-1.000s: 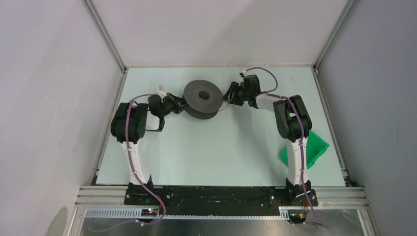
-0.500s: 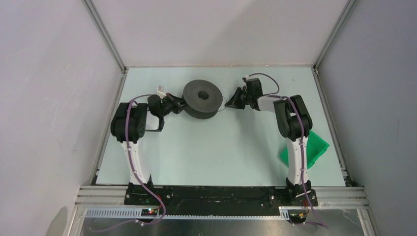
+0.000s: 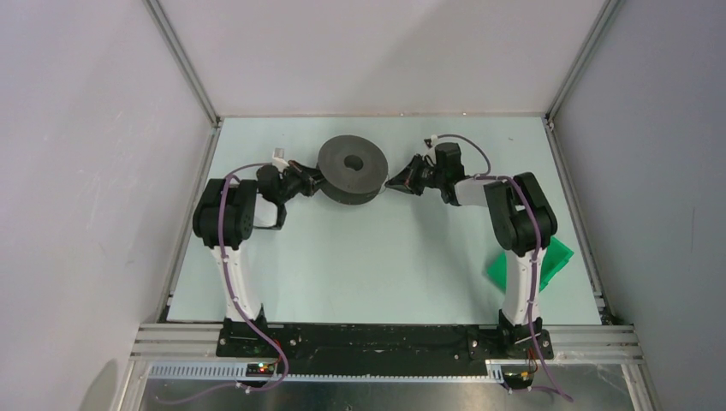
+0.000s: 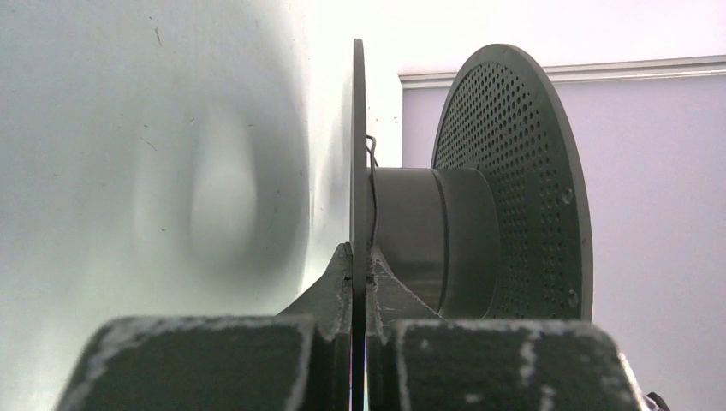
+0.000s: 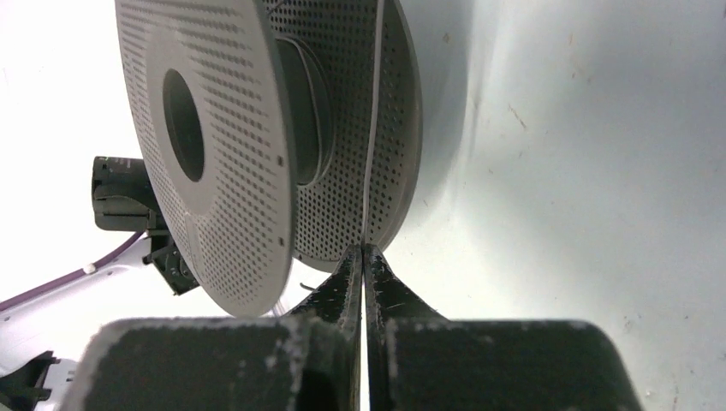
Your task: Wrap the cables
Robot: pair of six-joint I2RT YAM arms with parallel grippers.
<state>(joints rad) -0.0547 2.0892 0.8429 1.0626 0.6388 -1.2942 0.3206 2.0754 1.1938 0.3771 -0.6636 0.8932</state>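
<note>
A big dark grey perforated spool [image 3: 351,169] is held up above the back middle of the table. My left gripper [image 3: 315,181] is shut on the rim of its lower flange [image 4: 359,128]; the fingertips [image 4: 342,265] clamp that thin disc edge-on. The cable [image 5: 370,137], a hair-fine wire strand, runs taut from the spool's core to my right gripper [image 5: 364,250], which is shut on it just off the spool's right edge [image 3: 395,182]. A short loop of wire [image 4: 373,184] lies against the hub [image 4: 428,240].
A green bin [image 3: 524,261] sits on the table's right side, partly hidden behind my right arm [image 3: 518,214]. Grey enclosure walls with aluminium corner posts [image 3: 184,64] surround the table on three sides.
The right gripper has closed on the wire and shifted slightly toward the spool. The right arm's elbow has swung outward to the right. The left gripper has kept its grip.
</note>
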